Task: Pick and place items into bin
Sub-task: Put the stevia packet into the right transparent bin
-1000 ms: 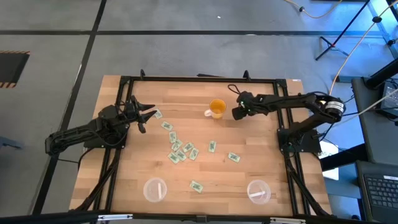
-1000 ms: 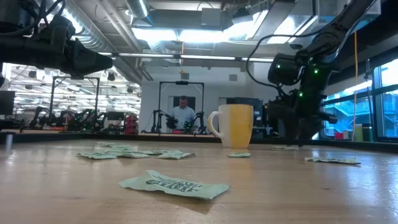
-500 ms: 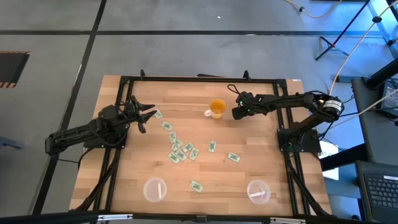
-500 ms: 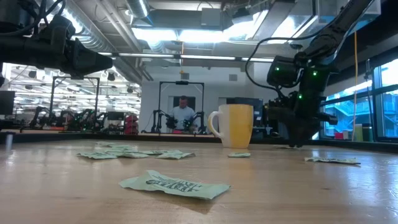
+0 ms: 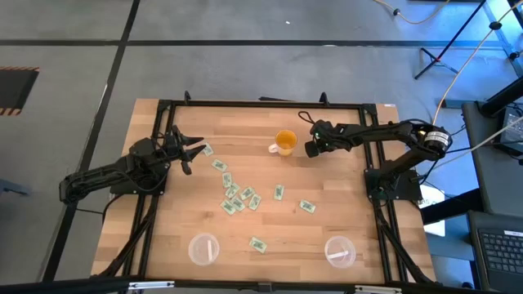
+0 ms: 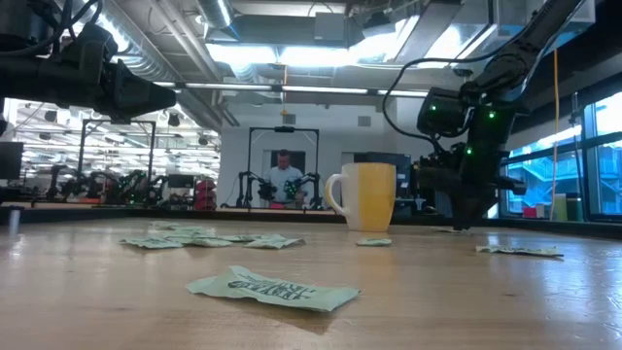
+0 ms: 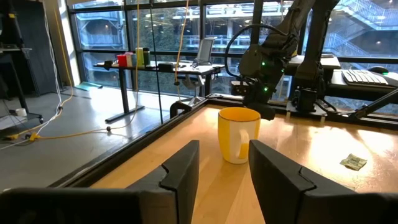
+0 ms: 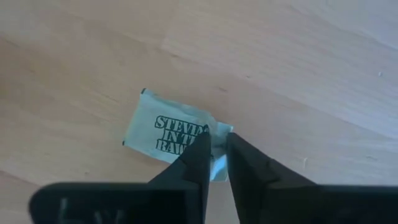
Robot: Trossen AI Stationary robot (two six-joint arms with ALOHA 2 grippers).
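While the left arm just sits there doing nothing, the right gripper (image 5: 309,149) has gone from about half open a second ago to nearly pinched together, and that's the real news. It's parked just right of the orange mug (image 5: 284,142) in the upper middle of the overhead frame, barely shifted from where it was a second ago, and down at the table (image 5: 351,204). Its wrist camera shows the jaws drawn close with only a thin slit between them, nipping the crumpled edge of one green-and-white packet (image 8: 169,129), which lies flat on the wood. So I'd call this the grab step for that one; it doesn't look lifted yet. The left gripper (image 5: 189,152) hangs at the left side of the overhead frame, jaws partly open and holding nothing, pointed across at the mug. The rest of the packets (image 5: 237,196) are scattered over the middle of the table, with one more (image 5: 258,243) lower down between two clear round tubs (image 5: 203,248). Plenty left to clear, from the look of it.
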